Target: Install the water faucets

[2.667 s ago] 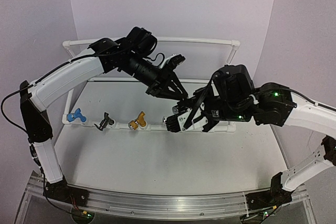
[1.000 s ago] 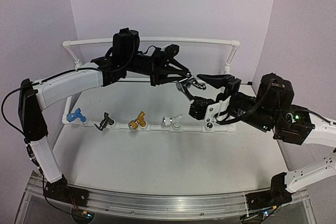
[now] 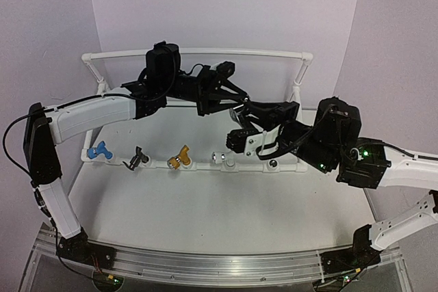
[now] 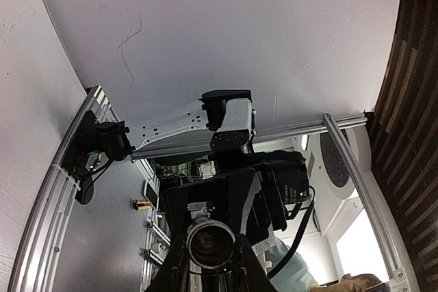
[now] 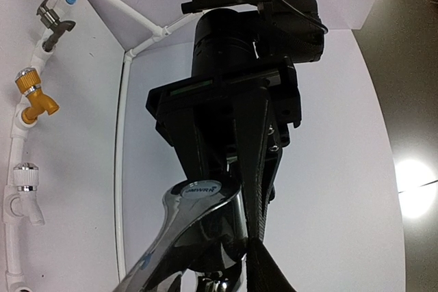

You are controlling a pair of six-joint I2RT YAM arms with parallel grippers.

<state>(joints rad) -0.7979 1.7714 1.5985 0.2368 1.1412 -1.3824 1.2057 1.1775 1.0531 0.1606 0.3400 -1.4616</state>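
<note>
Above the right half of the pipe frame (image 3: 198, 165), the silver-grey faucet (image 3: 241, 113) hangs clear of the rail, clamped in the closed left gripper (image 3: 236, 102). The right gripper (image 3: 248, 122) meets it from the frame's right end, its fingers straddling the faucet, but I cannot tell whether they press on it. The overhead view shows four fittings seated along the frame's front rail: blue faucet (image 3: 100, 150), black faucet (image 3: 139, 158), gold faucet (image 3: 180, 157) and white faucet (image 3: 222, 158), with an open socket (image 3: 273, 164) nearer the frame's right end. The right wrist view adds the held faucet's polished body and the blue lettering on its cap. The left wrist view shows none of the frame, but does show the faucet's round end between its own fingers.
</note>
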